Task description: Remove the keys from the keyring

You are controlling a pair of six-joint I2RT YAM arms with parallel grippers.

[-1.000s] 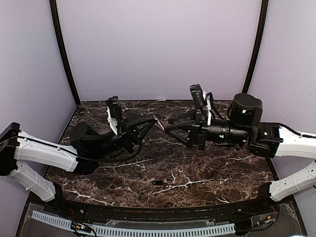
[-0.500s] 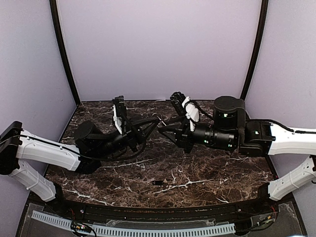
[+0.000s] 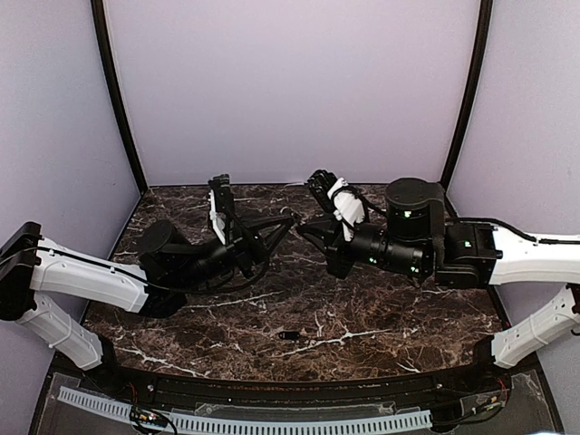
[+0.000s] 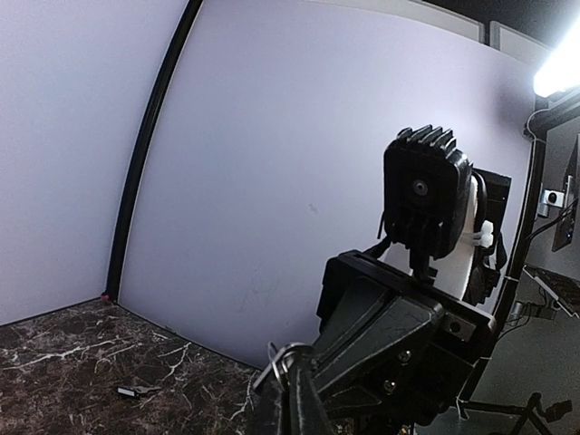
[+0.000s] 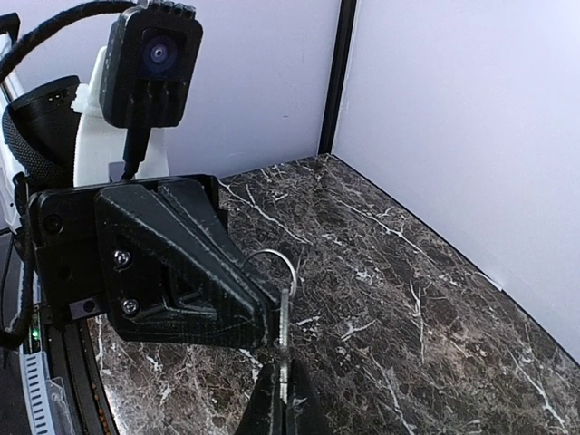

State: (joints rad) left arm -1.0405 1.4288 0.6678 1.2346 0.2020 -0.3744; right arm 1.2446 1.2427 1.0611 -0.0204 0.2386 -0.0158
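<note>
Marble table point(image 3: 362, 317), keyring point(image 5: 272, 252) (with key point(image 5: 283, 317)) aloft

Pale lilac walls point(image 3: 290, 91) fill the upper frame around me, with black posts point(image 3: 116, 100) in the back corners. Below me lies a dark, white-veined marble table point(image 3: 390, 326). A bright light point(image 4: 562, 68) glares at upper right.

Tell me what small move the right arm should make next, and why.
Probably ease the right gripper away, working the key along the keyring: it is shut on that key, which sits on the keyring pinched by the left gripper.
</note>
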